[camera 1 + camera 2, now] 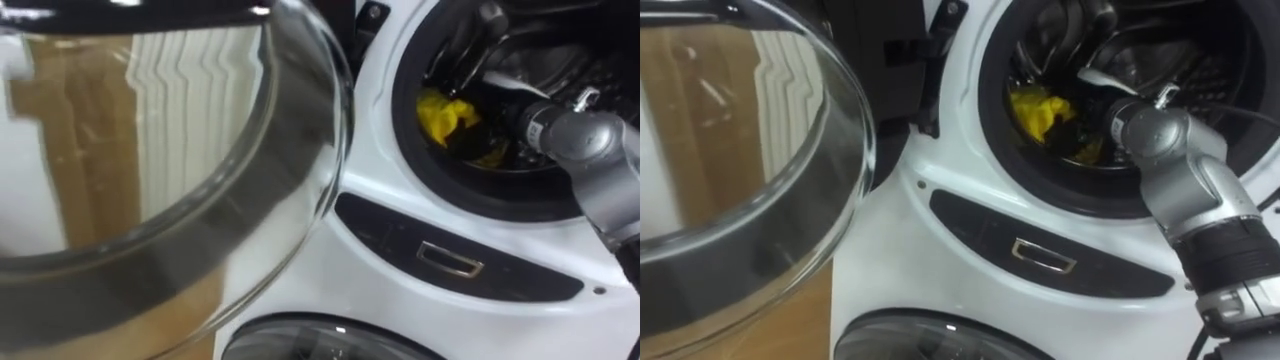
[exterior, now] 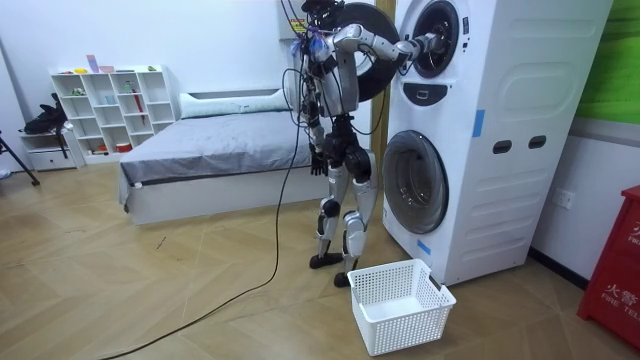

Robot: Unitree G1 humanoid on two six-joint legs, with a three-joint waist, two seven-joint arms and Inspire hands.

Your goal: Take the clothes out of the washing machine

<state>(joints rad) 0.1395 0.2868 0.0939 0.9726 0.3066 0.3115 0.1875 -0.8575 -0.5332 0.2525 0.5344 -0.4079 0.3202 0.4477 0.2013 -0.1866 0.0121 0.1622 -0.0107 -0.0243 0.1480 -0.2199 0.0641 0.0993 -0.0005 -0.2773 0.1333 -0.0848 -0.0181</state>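
Reaching into the upper drum (image 1: 565,65) of the washer (image 2: 500,130) with the right robot hand (image 1: 475,60), close above the yellow cloth (image 1: 445,112); cannot tell whether open, closed or gripping the cloth. Lying inside the drum, at its left side, against the dark rim: the cloth, crumpled. Swung open to the left: the glass door (image 1: 300,170). Hanging low by the hip in the room view: the left robot hand (image 2: 318,162), state impossible to tell. Standing on the floor (image 2: 200,290) before the washer, near the feet: a white basket (image 2: 400,305).
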